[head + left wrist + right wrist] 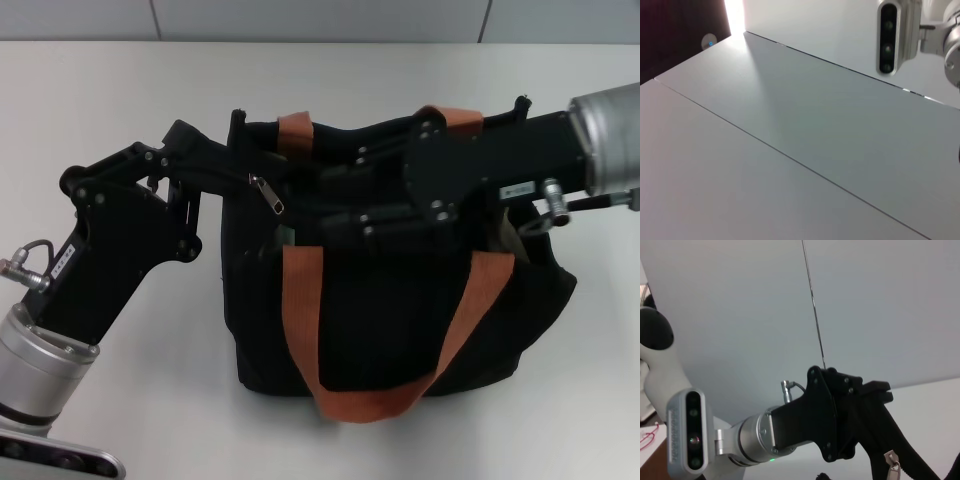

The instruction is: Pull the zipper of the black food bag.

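Note:
The black food bag (pixel 380 320) stands mid-table with two orange-brown handles. Its silver zipper pull (pixel 268 192) lies free on the top near the bag's left end, and also shows in the right wrist view (pixel 891 461). My left gripper (pixel 232 165) reaches in from the lower left and is shut on the bag's left top edge; it also shows in the right wrist view (pixel 865 430). My right gripper (pixel 305 200) comes in from the right over the bag's top. Its jaws are spread, just right of the pull and not touching it.
The white table (pixel 120 90) surrounds the bag, with a grey wall behind it. The left wrist view shows only wall panels and the robot's right wrist camera (pixel 888 37); its left wrist camera shows in the right wrist view (pixel 688 435).

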Available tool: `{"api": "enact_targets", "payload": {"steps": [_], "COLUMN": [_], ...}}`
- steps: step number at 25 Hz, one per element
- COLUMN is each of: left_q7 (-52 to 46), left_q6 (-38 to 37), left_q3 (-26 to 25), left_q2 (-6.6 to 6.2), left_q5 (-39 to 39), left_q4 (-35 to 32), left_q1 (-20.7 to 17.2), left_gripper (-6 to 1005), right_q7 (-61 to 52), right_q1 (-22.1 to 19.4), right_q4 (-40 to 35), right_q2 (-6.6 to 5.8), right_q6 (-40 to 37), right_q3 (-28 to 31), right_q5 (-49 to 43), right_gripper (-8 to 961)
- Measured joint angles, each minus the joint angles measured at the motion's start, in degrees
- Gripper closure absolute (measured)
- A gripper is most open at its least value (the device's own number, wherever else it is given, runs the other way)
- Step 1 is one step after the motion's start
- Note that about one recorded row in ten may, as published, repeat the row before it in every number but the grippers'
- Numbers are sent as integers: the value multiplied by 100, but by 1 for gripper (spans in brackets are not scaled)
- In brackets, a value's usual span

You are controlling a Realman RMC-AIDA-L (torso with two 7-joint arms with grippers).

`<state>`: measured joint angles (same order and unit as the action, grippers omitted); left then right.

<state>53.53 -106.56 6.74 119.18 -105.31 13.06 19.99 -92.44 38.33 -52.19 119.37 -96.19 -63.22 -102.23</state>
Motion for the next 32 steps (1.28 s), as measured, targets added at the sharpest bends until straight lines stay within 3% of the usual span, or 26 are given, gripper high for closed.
{"api": "enact_targets", "payload": {"steps": [13,24,32], "left_q7": [0,0,0], "left_q6": [-32,-92,-102], "left_q3": [11,-16,-34], "left_q2": [0,0,0], "left_q5": [-49,-165,-219], "left_q4": [37,38,38], "left_q1": [43,57,52], "left_gripper": [968,966,965], "right_q7": [-41,-128,-136], "right_q1": [444,533,592], "right_q4": [806,843,847], "right_q2": [-5,17,21], "right_q6": [543,955,900], "right_q3": [-392,-603,-689], "right_q5": [278,326,344], "right_gripper": [470,477,594]}}
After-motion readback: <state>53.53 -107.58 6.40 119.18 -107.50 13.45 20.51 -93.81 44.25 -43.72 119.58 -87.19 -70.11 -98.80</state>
